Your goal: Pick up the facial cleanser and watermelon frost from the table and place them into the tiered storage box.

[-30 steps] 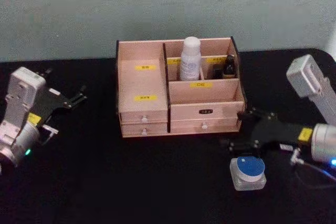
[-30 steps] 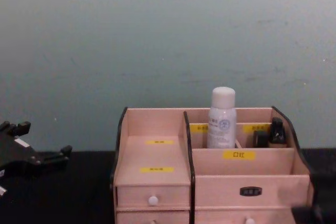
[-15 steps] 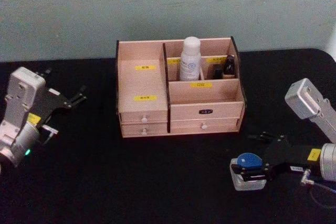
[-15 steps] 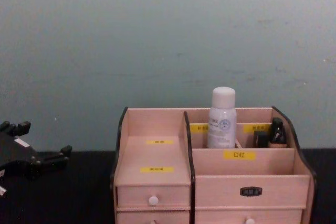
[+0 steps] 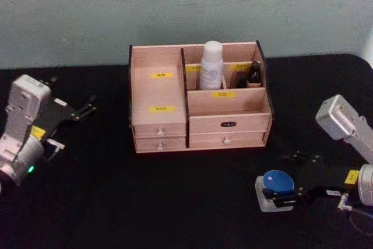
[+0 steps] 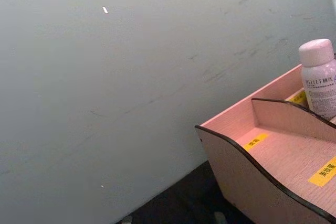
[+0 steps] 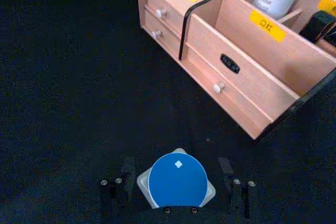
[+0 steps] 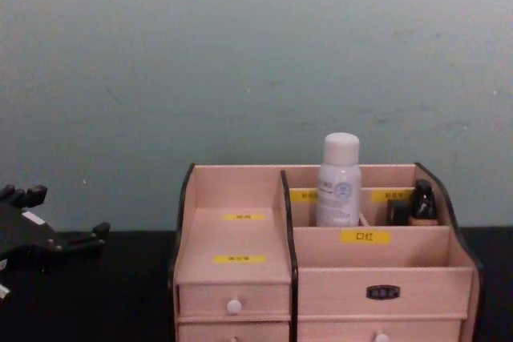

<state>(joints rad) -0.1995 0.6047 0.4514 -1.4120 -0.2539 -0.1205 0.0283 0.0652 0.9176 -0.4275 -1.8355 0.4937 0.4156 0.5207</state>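
A square clear jar with a round blue lid (image 5: 275, 186) (image 7: 177, 180) stands on the black table, right of and nearer than the tiered storage box (image 5: 160, 94) (image 8: 240, 278) (image 7: 247, 82). I cannot tell which task item the jar is. My right gripper (image 5: 280, 181) (image 7: 178, 186) is open and low over the table, one finger on each side of the jar and a small gap at each side. A white capped bottle (image 5: 211, 65) (image 8: 339, 182) and a small dark bottle (image 5: 254, 74) (image 8: 422, 202) stand in the box's rear compartments. My left gripper (image 5: 87, 108) (image 8: 60, 214) hangs open at the far left.
The box fills the table's middle, its two rows of white-knobbed drawers (image 7: 219, 86) facing me. The table's far right edge (image 5: 364, 62) curves close to the right arm. A pale wall rises right behind the box. Bare black tabletop lies in front of the box.
My right gripper has left the box's front right corner, come nearer and dropped to the jar, which it now straddles. The left arm has not moved.
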